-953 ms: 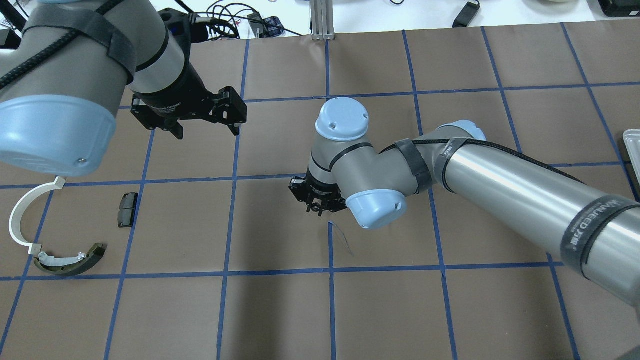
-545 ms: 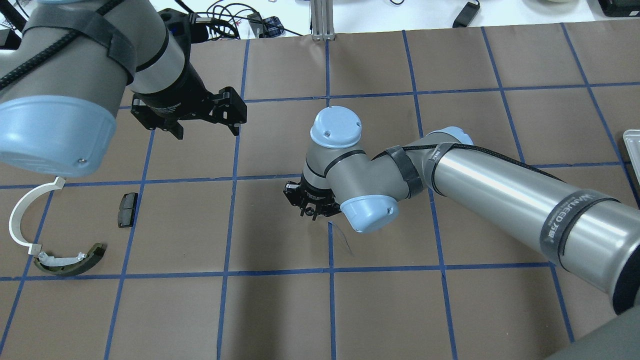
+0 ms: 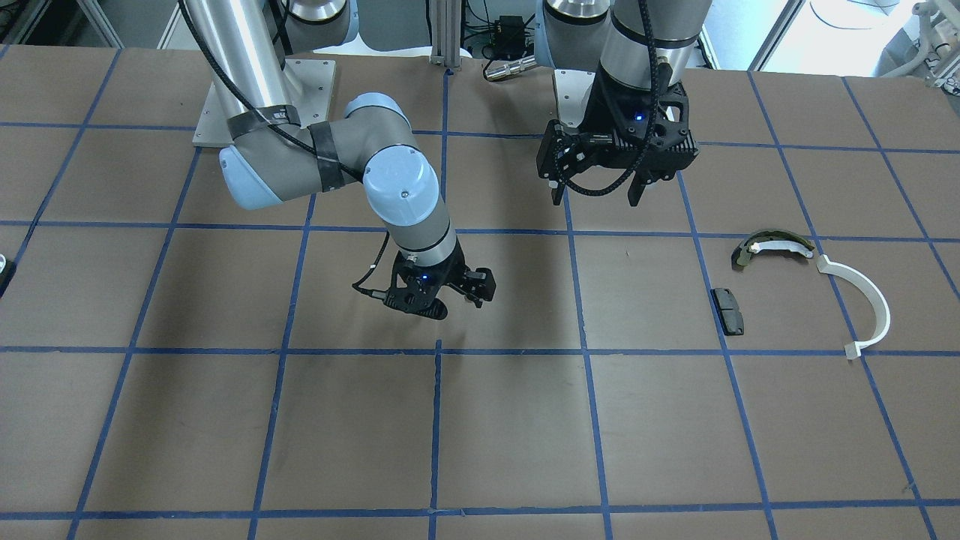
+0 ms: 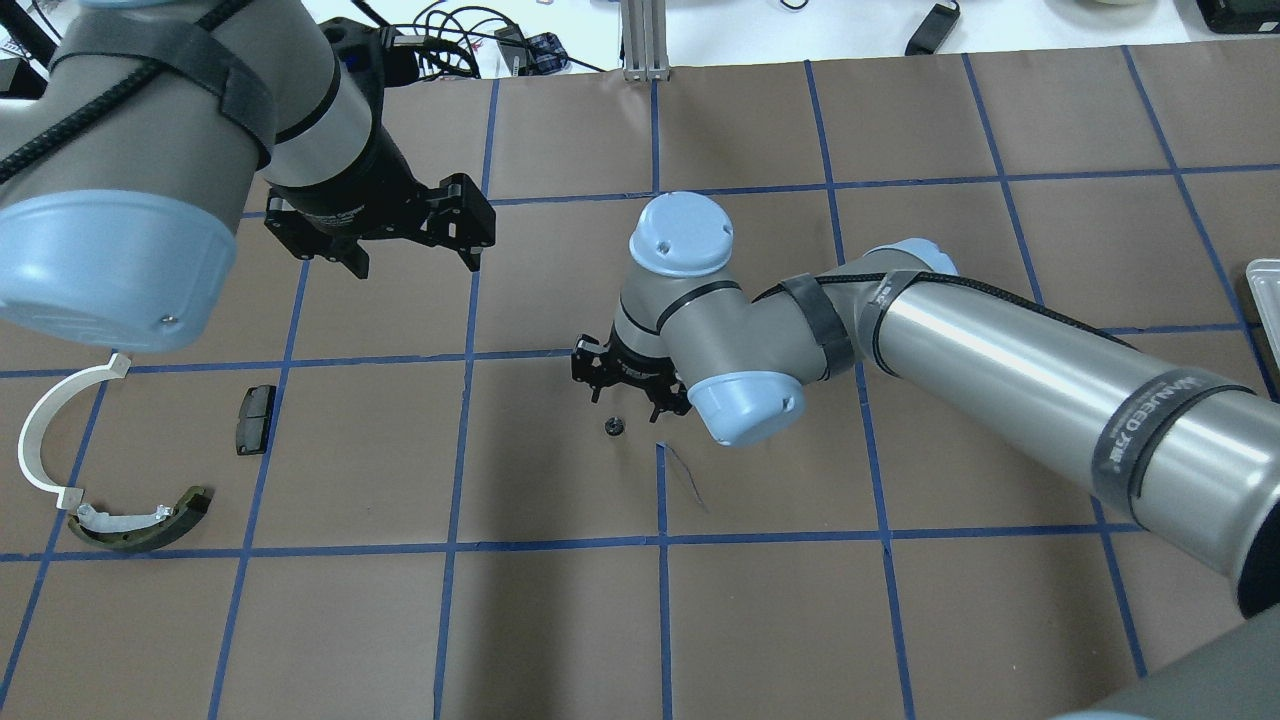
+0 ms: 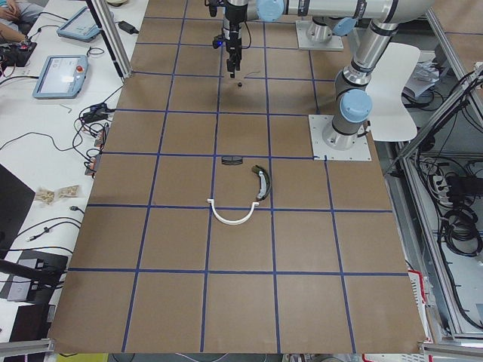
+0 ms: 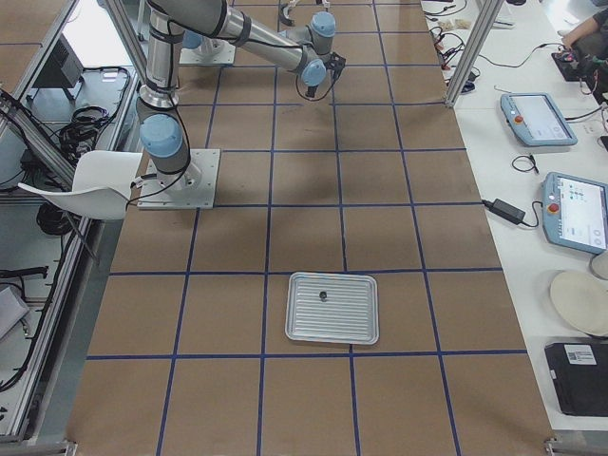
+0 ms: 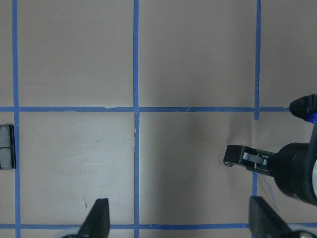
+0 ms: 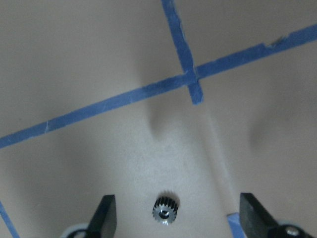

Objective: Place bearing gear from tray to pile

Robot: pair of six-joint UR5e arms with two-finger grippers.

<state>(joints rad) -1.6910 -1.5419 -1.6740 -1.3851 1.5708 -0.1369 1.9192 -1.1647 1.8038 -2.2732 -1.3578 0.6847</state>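
The bearing gear (image 4: 613, 426), a small dark toothed wheel, lies on the brown table near the centre. It also shows in the right wrist view (image 8: 165, 210), on the table between my open fingers. My right gripper (image 4: 622, 388) hangs open just above and behind it, touching nothing. The pile lies far to the left: a white half-ring (image 4: 40, 440), an olive curved shoe (image 4: 140, 525) and a black pad (image 4: 255, 418). My left gripper (image 4: 415, 262) is open and empty, hanging above the table between the pile and the gear.
The metal tray (image 6: 332, 337) lies far off at the table's right end with one small part (image 6: 324, 295) on it; its edge shows in the overhead view (image 4: 1262, 285). A peeling tape end (image 4: 680, 470) sits just right of the gear.
My right gripper has opened and drawn back a little. The gear, hidden under it before, now lies free on the table. The left arm has barely moved.
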